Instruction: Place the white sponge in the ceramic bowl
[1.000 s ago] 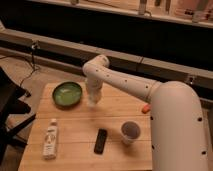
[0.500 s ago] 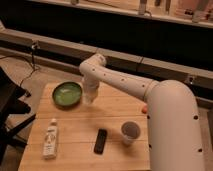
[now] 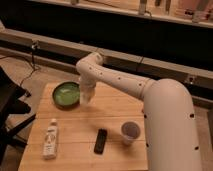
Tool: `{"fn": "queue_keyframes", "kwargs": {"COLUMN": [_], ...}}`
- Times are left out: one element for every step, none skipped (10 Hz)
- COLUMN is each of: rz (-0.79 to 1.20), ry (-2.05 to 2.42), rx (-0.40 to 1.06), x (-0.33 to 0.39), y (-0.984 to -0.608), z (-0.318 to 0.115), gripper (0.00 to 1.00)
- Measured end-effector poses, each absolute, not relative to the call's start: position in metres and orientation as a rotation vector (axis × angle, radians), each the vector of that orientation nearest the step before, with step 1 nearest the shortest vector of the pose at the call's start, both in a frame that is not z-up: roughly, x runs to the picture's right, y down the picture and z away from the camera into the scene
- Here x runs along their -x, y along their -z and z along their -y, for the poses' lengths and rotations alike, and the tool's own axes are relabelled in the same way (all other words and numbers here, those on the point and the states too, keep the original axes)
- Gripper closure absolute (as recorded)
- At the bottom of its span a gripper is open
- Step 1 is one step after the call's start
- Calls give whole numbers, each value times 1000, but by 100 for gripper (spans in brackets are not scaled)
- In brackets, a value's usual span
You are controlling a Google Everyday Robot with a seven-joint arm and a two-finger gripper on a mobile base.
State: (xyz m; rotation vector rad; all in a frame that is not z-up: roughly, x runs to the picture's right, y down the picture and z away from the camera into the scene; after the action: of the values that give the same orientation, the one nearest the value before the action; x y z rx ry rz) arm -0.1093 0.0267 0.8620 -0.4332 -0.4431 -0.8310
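The ceramic bowl (image 3: 64,94), green inside with a dark rim, sits at the back left of the wooden table (image 3: 110,112). My gripper (image 3: 85,99) hangs down from the white arm just over the bowl's right rim. A small off-white block, the white sponge (image 3: 85,96), shows at the gripper's tip and appears held there, a little above the table. No sponge lies on the table top.
A long white labelled bottle (image 3: 50,139) lies at the front left. A flat black object (image 3: 101,141) lies at front centre. A greyish cup (image 3: 130,132) stands to its right. A dark chair (image 3: 10,110) stands left of the table.
The gripper has moved steadily left across the back of the table, from right of the bowl to the bowl's right rim. Nothing on the table has moved.
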Motion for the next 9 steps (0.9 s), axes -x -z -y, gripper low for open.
{"fn": "queue_keyframes", "kwargs": {"rz": [449,453,457,463,469,476,481,486,493], "ry": [839,845,851,860,868,875,879,883,892], "rx": [430,426,422,420,417,414,412,407,403], "x": [113,115,117,120,126,129,130,133,138], "y": [-861,-861,-860,-860,-860,-859,-860,-859,-859], "z": [-26,-25,-23,-23,-22,-22,-21,-19,-18], "gripper": [97,97,97,97,97,97,97,97,97]}}
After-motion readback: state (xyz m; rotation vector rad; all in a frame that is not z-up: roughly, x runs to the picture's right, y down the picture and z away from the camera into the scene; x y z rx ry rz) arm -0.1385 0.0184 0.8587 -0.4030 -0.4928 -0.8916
